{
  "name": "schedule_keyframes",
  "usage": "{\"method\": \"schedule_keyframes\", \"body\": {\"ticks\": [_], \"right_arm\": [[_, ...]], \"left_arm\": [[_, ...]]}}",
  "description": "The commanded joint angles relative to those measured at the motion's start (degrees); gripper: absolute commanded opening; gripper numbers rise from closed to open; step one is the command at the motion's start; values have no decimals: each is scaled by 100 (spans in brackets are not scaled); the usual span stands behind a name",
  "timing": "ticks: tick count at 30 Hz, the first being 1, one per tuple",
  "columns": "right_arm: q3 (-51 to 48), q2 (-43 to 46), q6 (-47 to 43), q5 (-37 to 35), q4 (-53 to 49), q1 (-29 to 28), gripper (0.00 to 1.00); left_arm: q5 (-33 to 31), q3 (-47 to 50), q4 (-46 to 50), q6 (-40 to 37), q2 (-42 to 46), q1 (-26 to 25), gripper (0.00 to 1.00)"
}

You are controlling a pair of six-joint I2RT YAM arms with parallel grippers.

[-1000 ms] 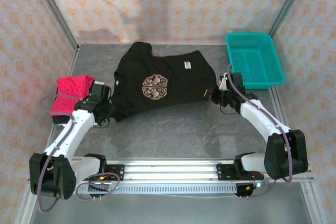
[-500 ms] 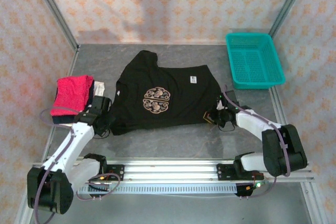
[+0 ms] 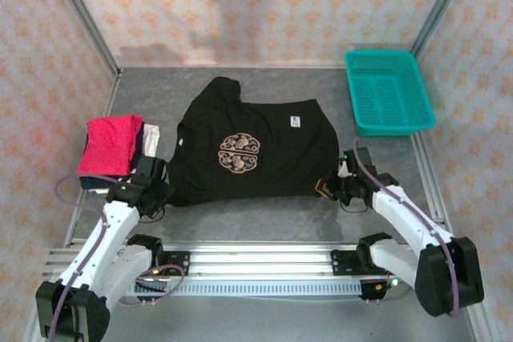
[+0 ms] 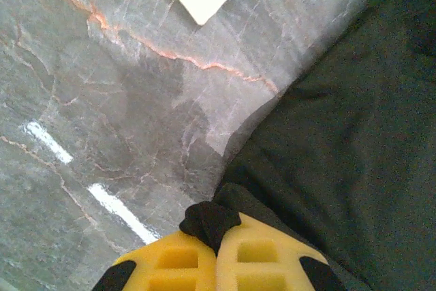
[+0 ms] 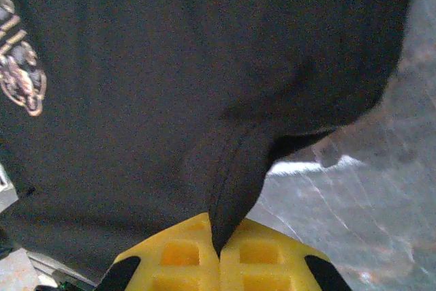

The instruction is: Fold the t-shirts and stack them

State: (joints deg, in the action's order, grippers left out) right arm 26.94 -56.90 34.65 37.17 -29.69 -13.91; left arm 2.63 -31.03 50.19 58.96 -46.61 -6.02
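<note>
The black t-shirt (image 3: 256,150) lies spread on the grey table with its beige emblem (image 3: 239,152) and small white label (image 3: 295,122) facing up. A folded crimson-pink t-shirt (image 3: 108,143) rests at the left edge. My left gripper (image 3: 160,190) is shut on the black shirt's near left corner; its yellow fingers (image 4: 174,260) pinch a bunched black fold (image 4: 211,219). My right gripper (image 3: 329,188) is shut on the near right corner, a ridge of black cloth (image 5: 231,182) caught between its yellow fingers (image 5: 269,257).
A teal mesh basket (image 3: 389,94) stands at the back right. A white and dark folded cloth (image 3: 148,140) sits beside the pink shirt. The metal rail (image 3: 256,266) runs along the near edge. Patterned walls close in the back and both sides.
Both grippers have pulled toward the near edge with the black shirt's hem. The shirt slid nearer and now lies flatter and more spread out.
</note>
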Motion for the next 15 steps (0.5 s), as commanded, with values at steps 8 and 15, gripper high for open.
{"method": "schedule_keyframes", "body": {"ticks": [8, 15], "right_arm": [[346, 433, -9, -382, -1268, -24, 54], [1340, -57, -742, -1019, -768, -20, 66]], "left_arm": [[-249, 33, 707, -20, 367, -30, 42], [-529, -735, 472, -635, 98, -35, 83]]}}
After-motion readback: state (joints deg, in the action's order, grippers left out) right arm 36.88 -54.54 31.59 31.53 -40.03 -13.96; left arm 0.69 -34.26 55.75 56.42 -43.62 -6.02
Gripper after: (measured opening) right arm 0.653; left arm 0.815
